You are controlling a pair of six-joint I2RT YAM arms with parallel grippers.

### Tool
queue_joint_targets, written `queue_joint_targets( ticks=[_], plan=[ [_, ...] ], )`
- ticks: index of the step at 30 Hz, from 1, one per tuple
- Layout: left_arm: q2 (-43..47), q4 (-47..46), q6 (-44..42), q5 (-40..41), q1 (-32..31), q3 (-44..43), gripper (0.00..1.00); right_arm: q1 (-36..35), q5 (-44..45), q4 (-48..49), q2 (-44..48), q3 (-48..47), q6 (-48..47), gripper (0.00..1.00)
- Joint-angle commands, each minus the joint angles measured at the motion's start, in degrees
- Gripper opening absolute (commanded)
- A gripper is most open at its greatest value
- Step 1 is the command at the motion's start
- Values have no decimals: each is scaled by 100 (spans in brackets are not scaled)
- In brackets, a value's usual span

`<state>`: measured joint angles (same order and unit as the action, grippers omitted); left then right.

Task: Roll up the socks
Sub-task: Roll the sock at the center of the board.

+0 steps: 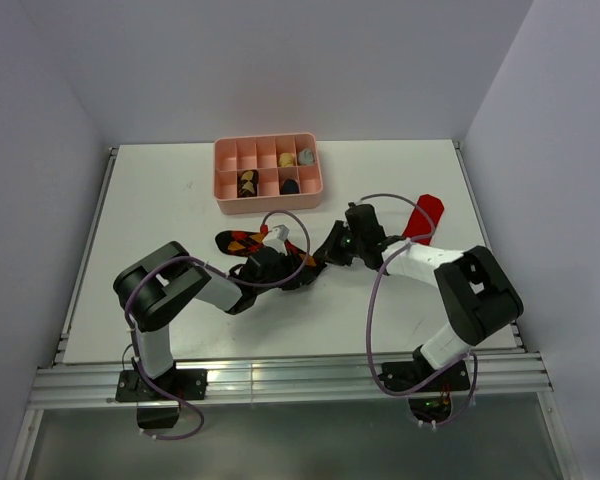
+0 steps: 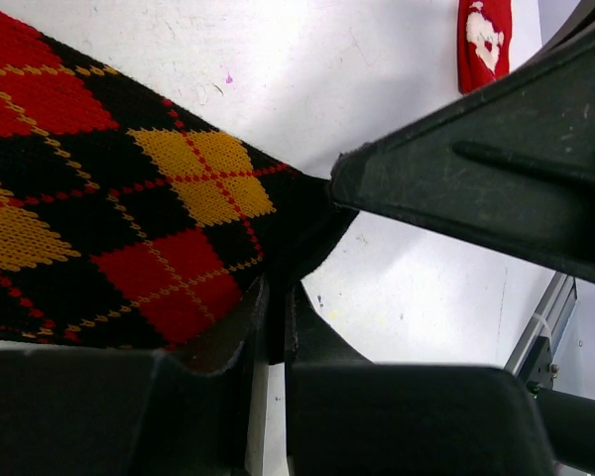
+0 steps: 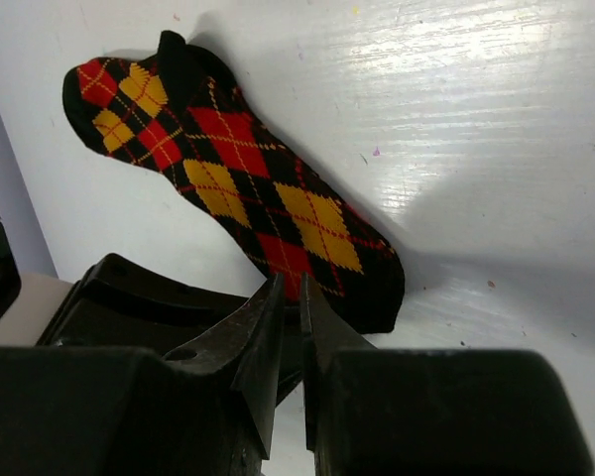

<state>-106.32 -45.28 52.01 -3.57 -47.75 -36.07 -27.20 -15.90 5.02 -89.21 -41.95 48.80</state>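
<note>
I see the left claw (image 1: pixel 296 270) and right claw (image 1: pixel 327 254) meet at the argyle sock (image 1: pixel 242 241) on the table (image 1: pixel 160 200); the red sock (image 1: pixel 424 215) lies apart.

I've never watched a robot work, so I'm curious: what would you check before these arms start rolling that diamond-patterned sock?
1. Left jaws pinch the argyle sock: ok, its edge sits between them.
2. Right jaws gripping that sock too: cannot tell; they are nearly closed at its end.
3. Sock unrolled and stretched out: ok.
4. Red sock clear of the work: ok, apart on the right arm's side.
5. Pink tray clear of both arms: ok, farther back.
</note>
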Motion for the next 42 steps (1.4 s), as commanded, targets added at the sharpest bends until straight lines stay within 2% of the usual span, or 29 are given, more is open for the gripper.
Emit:
queue_joint_targets(
  ticks=[1, 5, 8, 12, 16, 21, 29, 42],
  plan=[
    [6, 239, -33, 50, 37, 153, 12, -92, 149, 79, -158, -252, 7, 19],
    [6, 265, -15, 58, 46, 153, 12, -110, 149, 8, -220, -217, 7, 18],
    [6, 282, 11, 85, 46, 145, 12, -119, 350, -132, 105, -164, -115, 18],
    [33, 335, 46, 155, 55, 162, 12, -119, 877, -1175, 430, -418, -221, 21],
    [33, 344, 81, 182, 55, 180, 12, -119, 1212, -1758, 475, -551, 24, 25],
    [-2, 327, 73, 138, 55, 153, 11, -128, 1098, -1715, 290, -542, 227, 31],
    [15, 291, 64, 138, 64, 180, 11, -172, 993, -1495, -17, -656, 499, 33],
    [-38, 239, 46, 50, 64, 153, 11, -321, 896, -1240, -281, -867, 587, 23]
  ],
)
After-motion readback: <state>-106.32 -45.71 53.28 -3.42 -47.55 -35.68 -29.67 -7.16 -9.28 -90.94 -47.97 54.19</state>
